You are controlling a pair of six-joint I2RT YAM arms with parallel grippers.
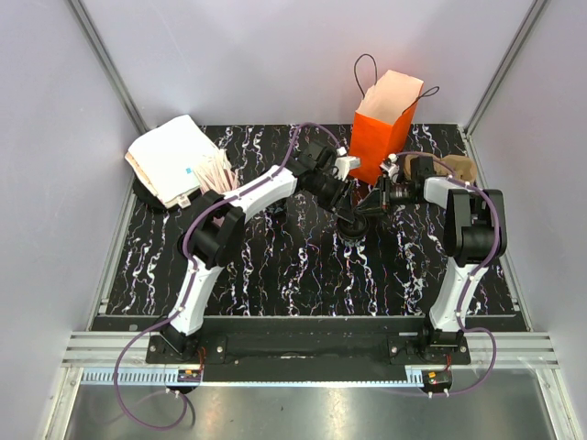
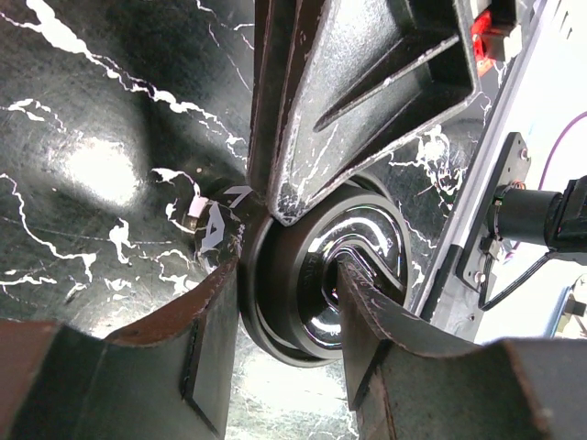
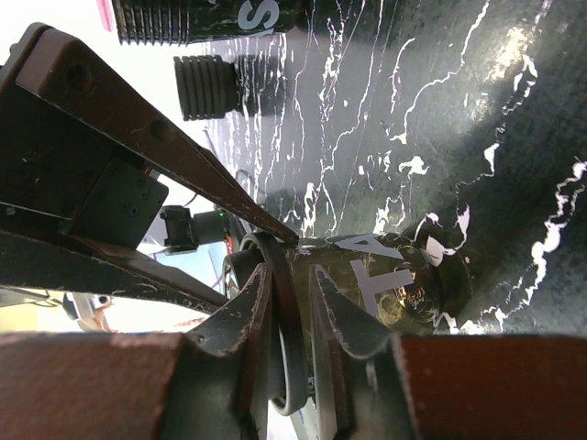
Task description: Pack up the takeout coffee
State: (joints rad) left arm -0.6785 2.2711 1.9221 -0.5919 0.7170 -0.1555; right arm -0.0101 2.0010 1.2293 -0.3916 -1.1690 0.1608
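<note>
Left jaws stand half-wide and clasp the takeout coffee (image 1: 353, 226) by the rim of its lid, likely steadying it. The right jaws, narrow, straddle the lid's rim; I cannot tell whether they grip it. It stands mid-way across the worktop (image 1: 275, 266), apparently upright, long axis vertical, lid up, near the orange paper bag (image 1: 385, 128).

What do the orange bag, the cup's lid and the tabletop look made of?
Orange bag: paper, matte, crisp folds, cord handles.
Lid: likely plastic, glossy black, sharp reflections.
Tabletop: black white-veined marble look, shiny; possibly a printed sheet.
</note>
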